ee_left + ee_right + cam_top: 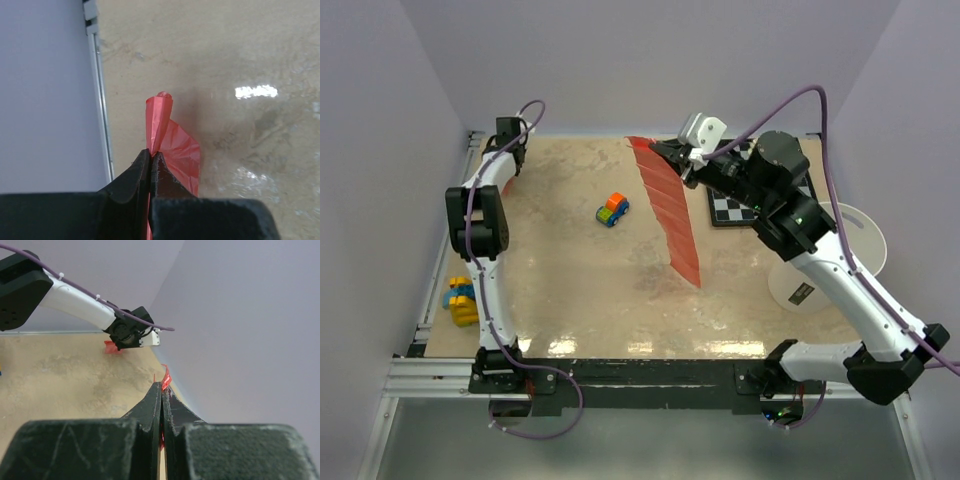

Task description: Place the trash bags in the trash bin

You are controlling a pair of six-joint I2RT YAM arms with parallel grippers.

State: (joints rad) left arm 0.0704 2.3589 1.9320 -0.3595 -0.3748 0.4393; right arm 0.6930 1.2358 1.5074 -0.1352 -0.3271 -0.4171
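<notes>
- Left wrist view is showing the left gripper with its jaws pressed together, pinching a small red piece of crinkled film. The piece is poking out just ahead of the jaws and spilling to their right, above the table.
- I'm judging that piece to be feather-light and floppy, and I cannot tell whether it is a bag of its own.
- Moving right, the trash bag is stretching out as a long pleated red strip, well apart from the left jaws.
- Its long axis is running from the far end, which sits at the right jaws, back toward the arm bases and slanting a little to the right. The free tip is pointing at the near edge.
- Whether the strip is hanging or lying flat, I cannot tell.
- The right gripper is clamping down on that far end, jaws together with only a red sliver showing between them.
- My read is that this film is going to be light, limp and slippery, with no stiffness to push with. A pinch on a gathered edge or corner looks like the place to hold it, and the loose tail is likely to drag.
- The trash bin is standing off to the right of the right jaws and nearer the bases, partly hidden by the right arm. The bag is not in it yet.
</notes>
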